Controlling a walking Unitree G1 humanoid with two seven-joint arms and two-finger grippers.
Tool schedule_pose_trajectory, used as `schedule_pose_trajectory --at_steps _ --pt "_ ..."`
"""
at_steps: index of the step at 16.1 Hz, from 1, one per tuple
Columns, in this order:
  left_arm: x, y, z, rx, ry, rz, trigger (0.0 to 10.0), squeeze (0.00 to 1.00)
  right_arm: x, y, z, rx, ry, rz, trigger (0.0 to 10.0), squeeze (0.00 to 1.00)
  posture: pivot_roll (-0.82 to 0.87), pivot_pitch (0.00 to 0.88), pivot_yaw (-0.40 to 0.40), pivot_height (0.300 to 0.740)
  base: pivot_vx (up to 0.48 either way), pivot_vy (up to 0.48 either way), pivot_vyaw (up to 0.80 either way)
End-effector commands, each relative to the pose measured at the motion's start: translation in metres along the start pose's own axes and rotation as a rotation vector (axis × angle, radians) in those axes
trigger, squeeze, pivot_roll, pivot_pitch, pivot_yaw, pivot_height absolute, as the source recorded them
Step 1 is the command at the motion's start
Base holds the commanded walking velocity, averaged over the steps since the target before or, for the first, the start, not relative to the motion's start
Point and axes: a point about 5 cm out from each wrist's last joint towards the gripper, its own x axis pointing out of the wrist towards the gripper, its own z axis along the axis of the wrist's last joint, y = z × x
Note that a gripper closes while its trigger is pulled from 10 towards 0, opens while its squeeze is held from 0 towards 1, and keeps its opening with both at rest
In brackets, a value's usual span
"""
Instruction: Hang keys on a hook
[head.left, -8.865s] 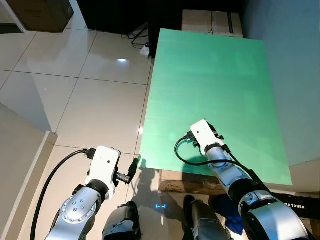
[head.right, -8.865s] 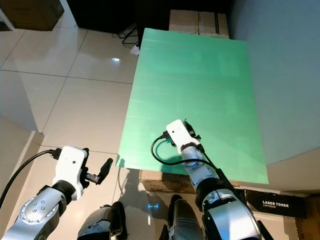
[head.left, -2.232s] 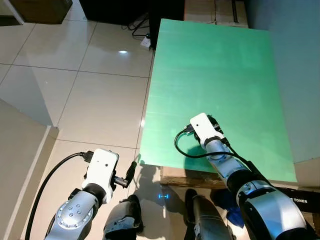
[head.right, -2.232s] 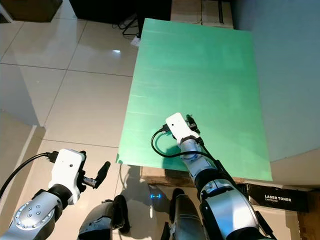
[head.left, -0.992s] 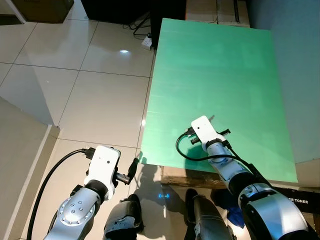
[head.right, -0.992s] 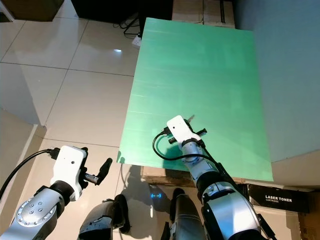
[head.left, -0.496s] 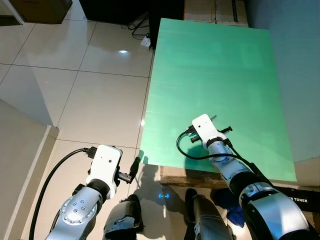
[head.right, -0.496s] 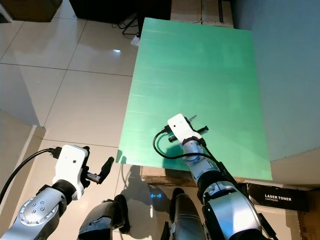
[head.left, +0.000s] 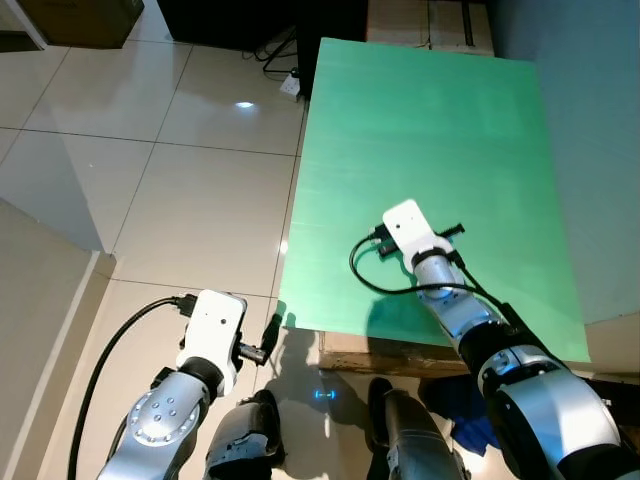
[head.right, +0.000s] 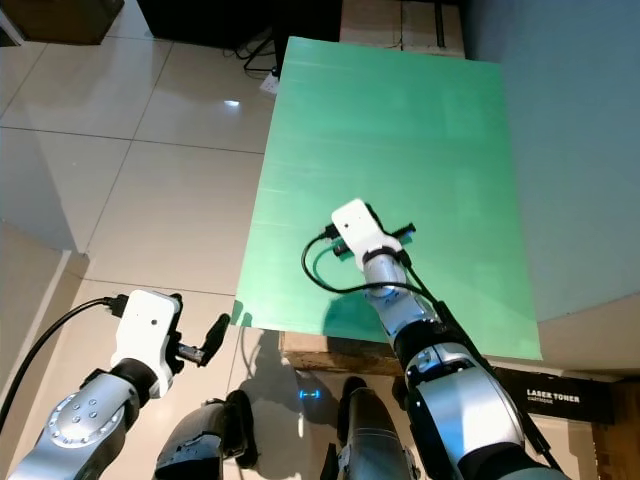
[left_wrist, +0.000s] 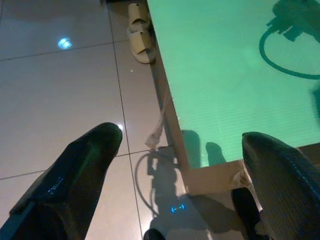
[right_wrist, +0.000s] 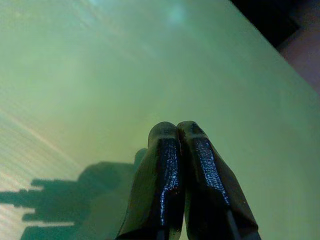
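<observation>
Our right gripper is clenched on nothing over the green board. At 7 o'clock, our left gripper hangs released.

One green corrugated tabletop, two beige slippers on the tiled floor, one white power strip, and two cardboard boxes beyond it.

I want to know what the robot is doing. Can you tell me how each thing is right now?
right gripper: shut, empty, over the green board
left gripper: open, empty, high over the tiled floor
green board: lying flat, bare
sandals: on the floor beside the board
</observation>
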Motion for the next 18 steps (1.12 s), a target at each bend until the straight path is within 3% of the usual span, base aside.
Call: schedule_pose_trajectory --at_steps 1,5,8,10,12,15,18 --pt "0.001 -0.003 -0.006 -0.001 0.017 -0.002 10.0 0.0 0.004 -0.008 0.009 0.019 -0.037 -0.024 0.0 0.0 -0.01 0.293 -0.009 0.723 0.0 0.0 0.0" --pt "0.015 -0.002 -0.003 -0.008 -0.01 -0.002 10.0 0.0 0.016 -0.036 0.03 0.027 -0.088 -0.081 0.0 0.0 -0.03 0.251 -0.015 0.723 0.0 0.0 0.0" --pt "0.033 0.002 0.004 -0.008 -0.053 0.021 10.0 0.0 0.025 -0.065 0.056 -0.005 -0.184 -0.113 0.0 0.0 -0.05 0.169 -0.028 0.723 0.0 0.0 0.0" --pt "0.044 0.006 0.01 -0.014 -0.08 0.039 10.0 0.0 0.028 -0.089 0.07 0.057 -0.217 -0.159 0.0 0.0 -0.07 0.112 -0.03 0.723 0.0 0.0 0.0" --pt "0.054 0.01 0.014 -0.022 -0.097 0.054 10.0 0.0 0.029 -0.102 0.074 0.126 -0.224 -0.186 0.0 0.0 -0.09 0.065 -0.03 0.723 0.0 0.0 0.0" --pt "0.072 0.022 0.022 -0.044 -0.133 0.103 10.0 0.0 0.021 -0.107 0.057 0.251 -0.202 -0.223 0.0 0.0 -0.1 0.0 -0.019 0.723 0.0 0.0 0.0" --pt "0.08 0.035 0.026 -0.063 -0.151 0.158 10.0 0.0 0.014 -0.103 0.035 0.281 -0.158 -0.235 0.0 0.0 -0.09 0.0 -0.029 0.723 0.0 0.0 0.0"
